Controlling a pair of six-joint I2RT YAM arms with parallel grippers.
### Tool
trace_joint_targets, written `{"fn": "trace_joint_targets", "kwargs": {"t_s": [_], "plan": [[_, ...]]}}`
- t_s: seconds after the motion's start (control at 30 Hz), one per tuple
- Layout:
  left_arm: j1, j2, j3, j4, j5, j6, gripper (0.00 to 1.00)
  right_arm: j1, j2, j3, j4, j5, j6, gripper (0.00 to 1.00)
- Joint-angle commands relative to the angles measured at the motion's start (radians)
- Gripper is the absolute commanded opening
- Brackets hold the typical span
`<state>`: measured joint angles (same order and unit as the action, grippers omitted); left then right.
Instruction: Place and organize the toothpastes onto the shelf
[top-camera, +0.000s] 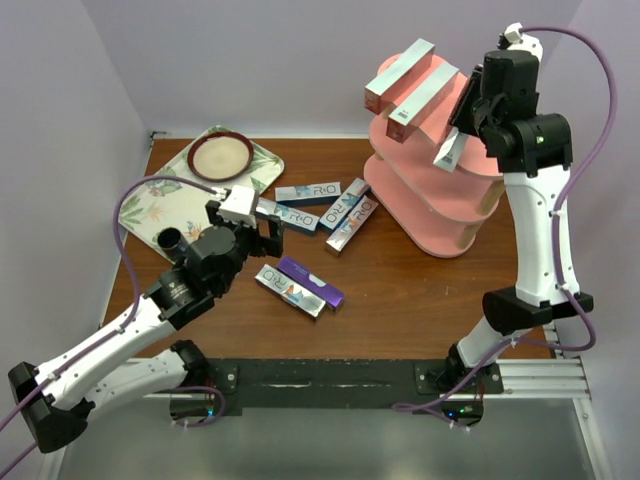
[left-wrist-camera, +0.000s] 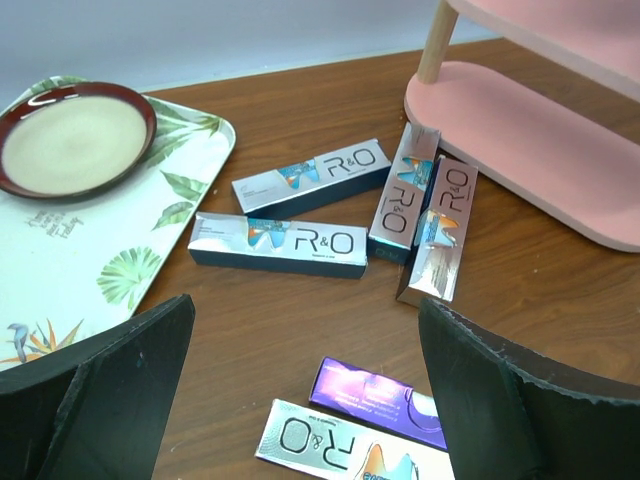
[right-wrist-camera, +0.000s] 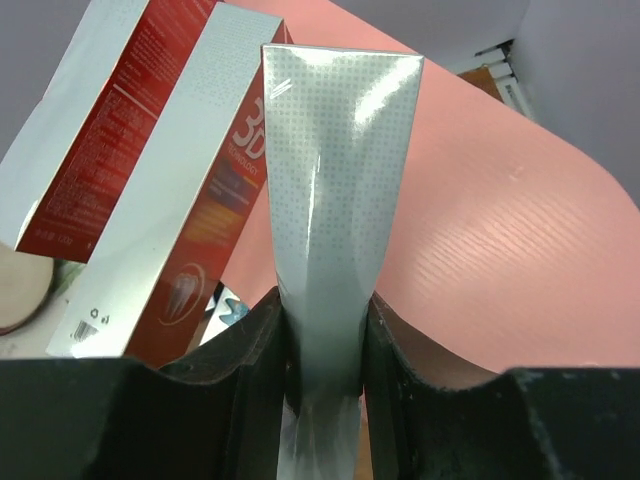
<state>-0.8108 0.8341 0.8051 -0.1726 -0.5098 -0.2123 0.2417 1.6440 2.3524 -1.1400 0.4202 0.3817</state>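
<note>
The pink three-tier shelf (top-camera: 432, 228) stands at the back right. Two red-and-silver toothpastes (top-camera: 398, 72) lie on its top board. My right gripper (top-camera: 463, 128) is up at that board, opening around a silver toothpaste (right-wrist-camera: 340, 190) that stands on end beside a red one (right-wrist-camera: 205, 220). Several more toothpastes lie on the table: R&O boxes (left-wrist-camera: 278, 245) (left-wrist-camera: 312, 177) (left-wrist-camera: 403, 195) by the shelf foot, and a purple box (left-wrist-camera: 380, 400) and a silver box (left-wrist-camera: 325, 445) nearer. My left gripper (left-wrist-camera: 307, 305) hangs open above the purple and silver pair, holding nothing.
A leaf-patterned tray (top-camera: 168, 200) lies at the back left with a dark-rimmed plate (top-camera: 221, 155) on it. The shelf's wooden post (left-wrist-camera: 432, 45) and lower board (left-wrist-camera: 540, 140) are to the right of the R&O boxes.
</note>
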Motion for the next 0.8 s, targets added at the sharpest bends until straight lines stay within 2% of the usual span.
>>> {"fn": "trace_joint_targets", "kwargs": {"t_s": [0.0, 0.1, 0.2, 0.6, 0.73, 0.77], "plan": [[0.013, 0.016, 0.002, 0.002, 0.022, 0.016, 1.00, -0.061, 0.002, 0.045, 0.032, -0.083, 0.025, 0.39], [0.022, 0.022, 0.003, 0.004, 0.036, 0.011, 1.00, -0.082, 0.016, 0.022, 0.039, -0.090, 0.032, 0.48], [0.027, 0.028, 0.000, 0.002, 0.047, 0.010, 1.00, -0.102, 0.016, -0.002, 0.057, -0.104, 0.040, 0.52], [0.044, 0.046, 0.002, -0.005, 0.065, 0.001, 1.00, -0.116, 0.011, -0.039, 0.102, -0.138, 0.085, 0.50], [0.047, 0.045, 0.002, -0.008, 0.065, -0.001, 1.00, -0.116, -0.059, -0.116, 0.147, -0.159, 0.080, 0.59], [0.047, 0.045, 0.000, -0.008, 0.067, -0.002, 1.00, -0.116, -0.076, -0.126, 0.161, -0.169, 0.074, 0.64]]}}
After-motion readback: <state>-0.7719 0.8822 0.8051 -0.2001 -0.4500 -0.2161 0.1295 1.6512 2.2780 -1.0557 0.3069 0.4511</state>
